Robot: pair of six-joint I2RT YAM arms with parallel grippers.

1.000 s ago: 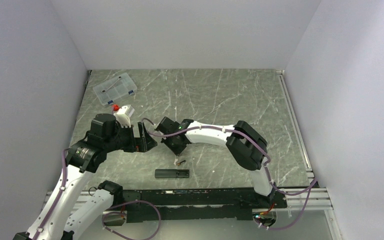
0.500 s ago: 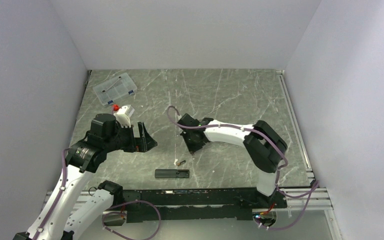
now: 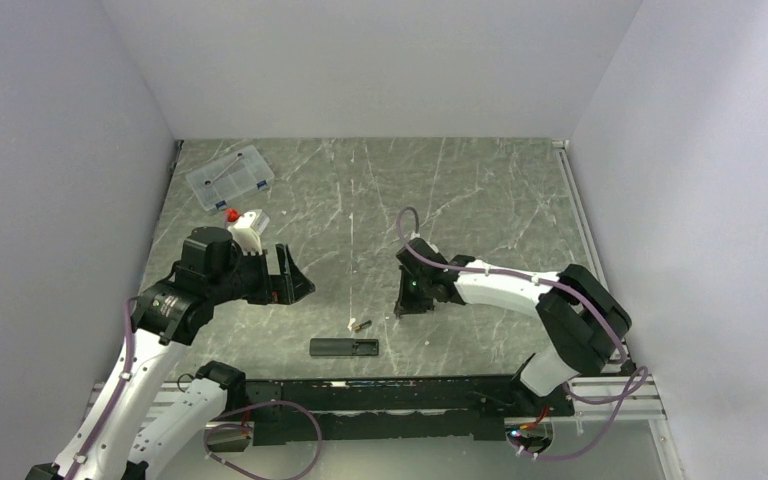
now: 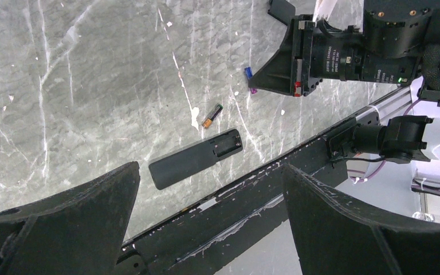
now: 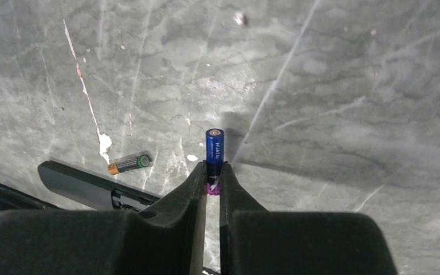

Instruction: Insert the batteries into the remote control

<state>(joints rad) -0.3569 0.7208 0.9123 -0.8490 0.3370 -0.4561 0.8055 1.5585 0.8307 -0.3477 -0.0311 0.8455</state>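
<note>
Right tool [image 5: 213, 175] clamped on blue battery [image 5: 214, 146], which sticks out past fingertips. Second battery [image 5: 128, 163], orange-ended, lies on grey marbled worktop [image 3: 460, 200] just beside remote [image 3: 344, 347], not touching it. Remote lies flat near front edge of worktop, with recess showing at end nearest that battery. Left tool [image 3: 295, 278] has fingers wide apart, off to left of remote. Clear plastic box [image 3: 229, 177] sits in far left corner.
</note>
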